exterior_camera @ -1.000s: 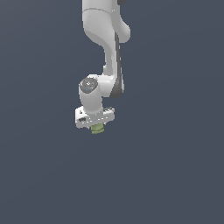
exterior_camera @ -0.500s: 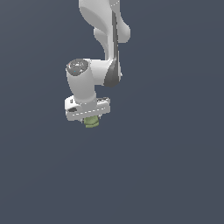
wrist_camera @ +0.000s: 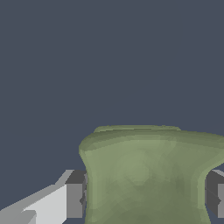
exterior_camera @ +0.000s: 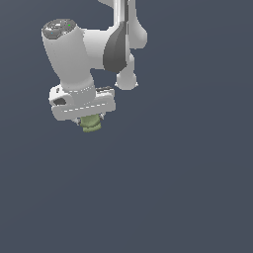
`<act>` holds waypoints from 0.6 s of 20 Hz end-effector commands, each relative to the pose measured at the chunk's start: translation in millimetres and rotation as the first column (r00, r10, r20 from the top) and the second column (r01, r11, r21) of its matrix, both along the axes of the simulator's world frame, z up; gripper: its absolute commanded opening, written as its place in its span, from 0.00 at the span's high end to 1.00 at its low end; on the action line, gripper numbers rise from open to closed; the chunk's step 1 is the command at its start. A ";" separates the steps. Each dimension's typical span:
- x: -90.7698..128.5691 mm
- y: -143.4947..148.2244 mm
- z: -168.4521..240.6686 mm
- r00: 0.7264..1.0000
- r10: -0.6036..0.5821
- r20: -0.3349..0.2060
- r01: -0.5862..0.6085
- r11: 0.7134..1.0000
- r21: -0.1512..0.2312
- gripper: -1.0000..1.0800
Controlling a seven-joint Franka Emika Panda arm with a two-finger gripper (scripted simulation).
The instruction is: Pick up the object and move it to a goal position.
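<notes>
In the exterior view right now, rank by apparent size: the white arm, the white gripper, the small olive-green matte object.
1. White arm, largest.
2. White gripper, its body a wide bar.
3. Olive-green matte object, smallest, narrower than the gripper.

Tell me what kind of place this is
Most likely a bare simulated test scene, not a real room: a flat, featureless grey-blue ground, a smooth rendered white arm, and its gripper closed on an olive-green object.

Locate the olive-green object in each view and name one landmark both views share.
Exterior view: the olive-green object hangs under the white tool, left of centre in the upper half.
Wrist view: the object fills the lower middle, between the dark fingertips.
Shared landmark: the tool's fingers flanking it.
</notes>
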State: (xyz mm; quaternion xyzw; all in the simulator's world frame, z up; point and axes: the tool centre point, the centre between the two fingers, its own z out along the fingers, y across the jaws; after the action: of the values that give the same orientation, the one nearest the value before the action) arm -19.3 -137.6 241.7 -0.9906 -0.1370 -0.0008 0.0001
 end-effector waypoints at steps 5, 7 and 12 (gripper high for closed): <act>6.0 -19.2 67.9 1.000 0.000 -0.001 0.000 1.000 0.001 1.00; 8.1 -25.0 88.0 1.000 0.000 -0.001 0.000 1.000 0.001 1.00; 13.5 -38.2 134.1 1.000 0.001 -0.001 -0.001 1.000 0.000 1.00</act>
State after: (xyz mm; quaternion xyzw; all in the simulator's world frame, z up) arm -7.0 -172.2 362.3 -0.9906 -0.1371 -0.0009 0.0001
